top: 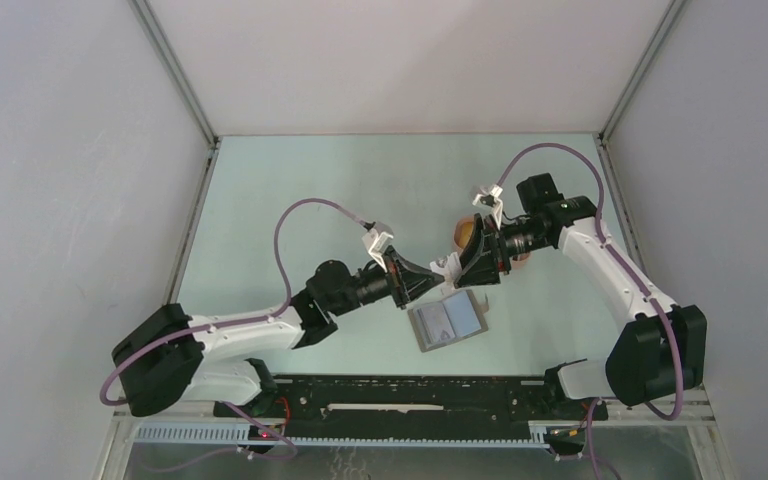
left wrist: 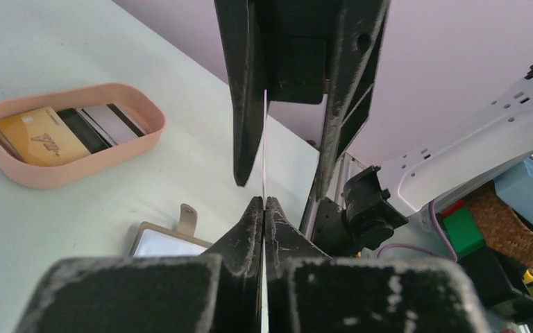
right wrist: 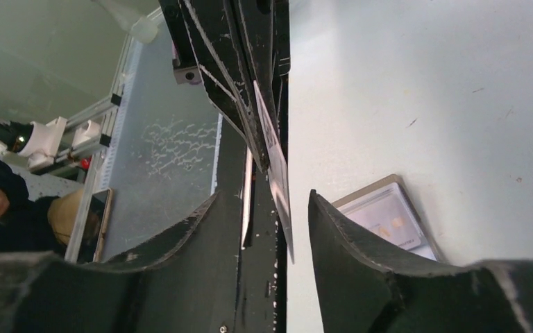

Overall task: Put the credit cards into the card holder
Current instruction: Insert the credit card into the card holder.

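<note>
Pinching one credit card (right wrist: pixel 275 163) with the left pincer (left wrist: pixel 265 208) — jaws fully closed on the card's near end. Holding it roughly on edge in mid-air, clear of the bench (top: pixel 290 200).

Straddling the far end of the same card with the right pincer (right wrist: pixel 264 198), jaws parted. Lying close along one face with one finger (left wrist: pixel 246 90) and standing visibly apart from the other face with the second. Not resolving whether the closer finger is touching.

Meeting tip to tip over the middle of the bench, reaching in from the left and from the right. Showing pale plastic with dark print on the card's face, with no more of its colour resolved.

Leaving the card holder (top: pixel 448 322) lying open and flat on the bench, just beside the two pincers on their near side, with pale blue showing inside it.

Leaving the peach oval tray (left wrist: pixel 76 177) farther back, partly hidden behind the right arm in the overhead view. Carrying three more cards side by side in it — an orange-yellow card (left wrist: pixel 41 135), a dark card (left wrist: pixel 83 130) and a pale striped card (left wrist: pixel 114 119).
</note>
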### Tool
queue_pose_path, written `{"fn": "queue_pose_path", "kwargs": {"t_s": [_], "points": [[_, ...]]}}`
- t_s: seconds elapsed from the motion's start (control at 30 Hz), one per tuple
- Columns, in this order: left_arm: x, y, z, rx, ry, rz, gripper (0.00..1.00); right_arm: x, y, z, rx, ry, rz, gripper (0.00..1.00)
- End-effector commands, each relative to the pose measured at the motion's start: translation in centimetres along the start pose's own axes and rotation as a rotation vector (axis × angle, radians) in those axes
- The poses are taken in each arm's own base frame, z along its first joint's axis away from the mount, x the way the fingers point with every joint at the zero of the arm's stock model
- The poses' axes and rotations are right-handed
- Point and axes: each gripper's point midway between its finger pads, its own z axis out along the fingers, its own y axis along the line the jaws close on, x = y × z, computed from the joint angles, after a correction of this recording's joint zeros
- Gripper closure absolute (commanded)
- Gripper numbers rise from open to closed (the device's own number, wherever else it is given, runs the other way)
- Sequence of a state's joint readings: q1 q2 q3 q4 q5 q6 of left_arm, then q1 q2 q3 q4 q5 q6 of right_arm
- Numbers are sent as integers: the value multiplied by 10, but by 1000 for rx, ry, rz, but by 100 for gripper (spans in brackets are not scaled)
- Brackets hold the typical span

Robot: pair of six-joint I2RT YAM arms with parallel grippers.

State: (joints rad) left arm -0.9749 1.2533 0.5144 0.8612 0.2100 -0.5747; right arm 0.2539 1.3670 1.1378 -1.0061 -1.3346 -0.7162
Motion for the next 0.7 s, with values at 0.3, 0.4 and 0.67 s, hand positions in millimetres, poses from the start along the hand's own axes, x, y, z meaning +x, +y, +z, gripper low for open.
{"fn": "queue_pose_path", "kwargs": {"t_s": [0.3, 0.4, 0.67], "points": [[11, -21, -12, 115, 203, 137, 100, -10, 9, -3, -10, -3, -68, 41], [9, -23, -11, 123, 207, 137, 100, -8, 10, 0, -21, 15, -64, 50], [9, -21, -11, 118, 208, 134, 100, -6, 14, 2, -52, 35, -70, 82]]}}
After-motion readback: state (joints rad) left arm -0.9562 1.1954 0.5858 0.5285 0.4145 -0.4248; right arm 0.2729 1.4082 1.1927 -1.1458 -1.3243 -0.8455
